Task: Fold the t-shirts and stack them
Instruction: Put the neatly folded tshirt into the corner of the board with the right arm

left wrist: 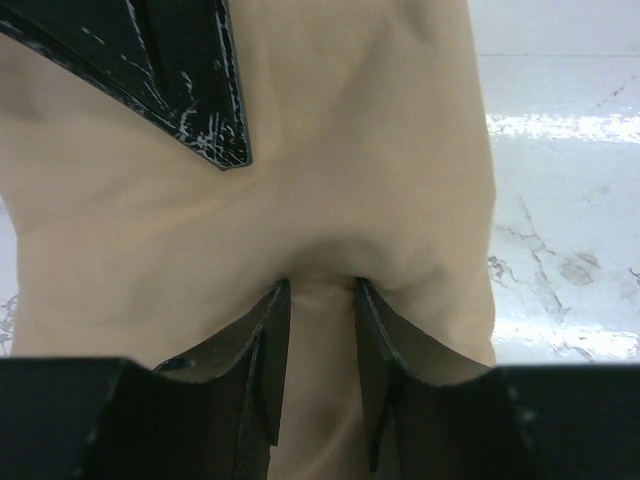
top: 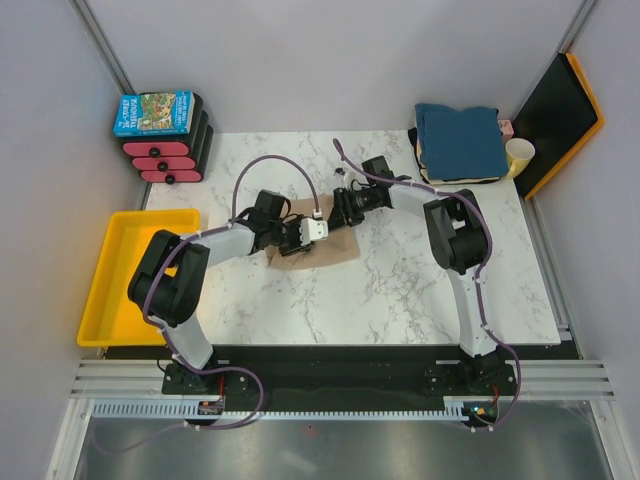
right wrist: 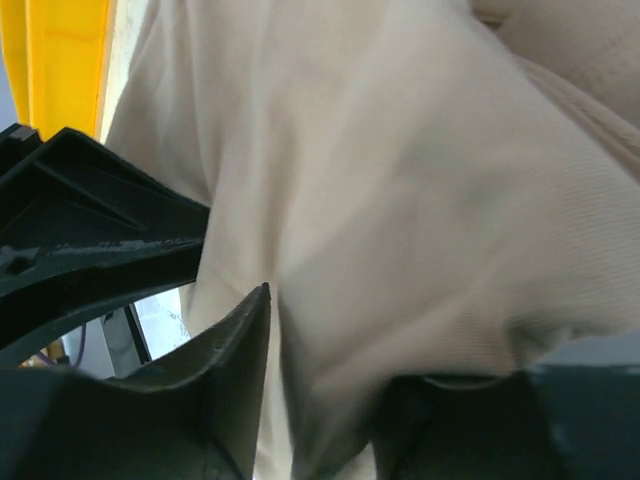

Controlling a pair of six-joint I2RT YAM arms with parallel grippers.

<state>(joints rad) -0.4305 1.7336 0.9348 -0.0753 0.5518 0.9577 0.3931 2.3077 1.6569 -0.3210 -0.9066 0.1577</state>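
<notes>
Tabletop from above. A loose t-shirt lies near the centre. At the far right corner, folded t-shirts sit in a stack, with a cup just to their right. At the far left corner, a box rests on a pile of flat cases. A tray sits beside the left edge.

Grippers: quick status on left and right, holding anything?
left gripper: closing on a fold of the tan t-shirt.
right gripper: around the same shirt; whether it is clamped cannot be told.
</notes>
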